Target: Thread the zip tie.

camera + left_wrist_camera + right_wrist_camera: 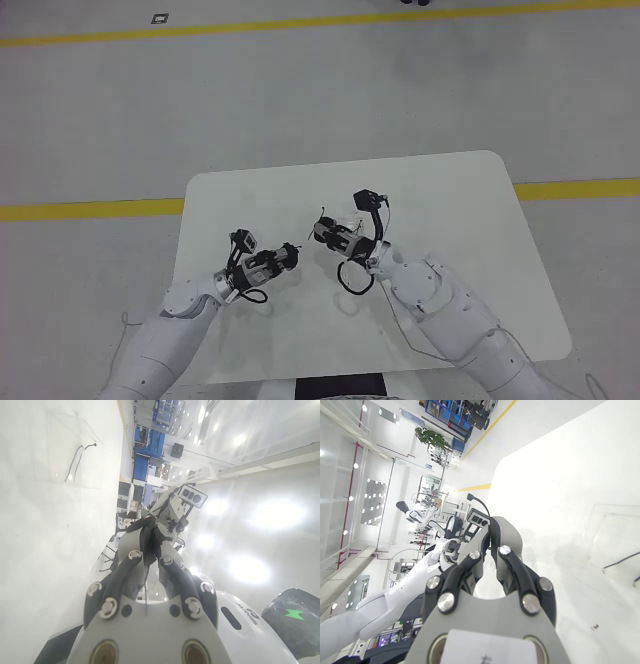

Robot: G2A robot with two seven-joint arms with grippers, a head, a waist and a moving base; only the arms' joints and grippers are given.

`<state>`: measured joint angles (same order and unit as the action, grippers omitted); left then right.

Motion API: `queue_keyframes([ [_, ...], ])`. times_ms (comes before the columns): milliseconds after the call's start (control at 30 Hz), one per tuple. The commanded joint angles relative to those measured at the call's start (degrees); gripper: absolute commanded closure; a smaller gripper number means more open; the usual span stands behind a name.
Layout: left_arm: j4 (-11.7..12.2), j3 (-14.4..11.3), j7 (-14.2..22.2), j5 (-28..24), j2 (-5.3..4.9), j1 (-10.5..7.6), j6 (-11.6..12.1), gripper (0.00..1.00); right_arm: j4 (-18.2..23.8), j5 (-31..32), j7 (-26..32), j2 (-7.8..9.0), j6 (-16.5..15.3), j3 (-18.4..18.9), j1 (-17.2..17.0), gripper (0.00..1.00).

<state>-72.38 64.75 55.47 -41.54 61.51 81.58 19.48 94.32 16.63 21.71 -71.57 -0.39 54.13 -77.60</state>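
The left hand (293,253) and right hand (322,233) face each other fingertip to fingertip. The passage between them is narrow. The gap between the left hand's fingers is taken up by the zip tie (146,580) clamped there. A clear tray (45,455) holding loose ties (75,462) lies on the worktop (450,200), below the right hand and ahead of the left hand. It obstructs low travel there. Behind each hand stands its own arm. Outward from each hand, open worktop extends to the edges.
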Motion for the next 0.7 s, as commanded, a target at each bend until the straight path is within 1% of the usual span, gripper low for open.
queue_keyframes([
  [0,-0.05,0.16,-0.05,-0.11,0.10,0.10,0.00,1.00,0.12,0.00,-0.11,-0.02,-0.12,-0.01,0.00,1.00],
  [267,-0.04,0.32,0.10,-0.17,0.23,0.22,0.00,1.00,0.12,0.20,-0.46,-0.04,-0.10,-0.07,-0.18,1.00],
  [367,-0.04,0.32,0.10,-0.17,0.23,0.22,0.00,1.00,0.12,0.79,-0.85,-0.18,0.94,-0.47,-0.32,1.00],
  [667,-0.04,0.32,0.10,-0.17,0.23,0.22,0.00,1.00,-0.14,0.78,-1.17,-0.67,1.94,-1.46,-0.13,1.00],
])
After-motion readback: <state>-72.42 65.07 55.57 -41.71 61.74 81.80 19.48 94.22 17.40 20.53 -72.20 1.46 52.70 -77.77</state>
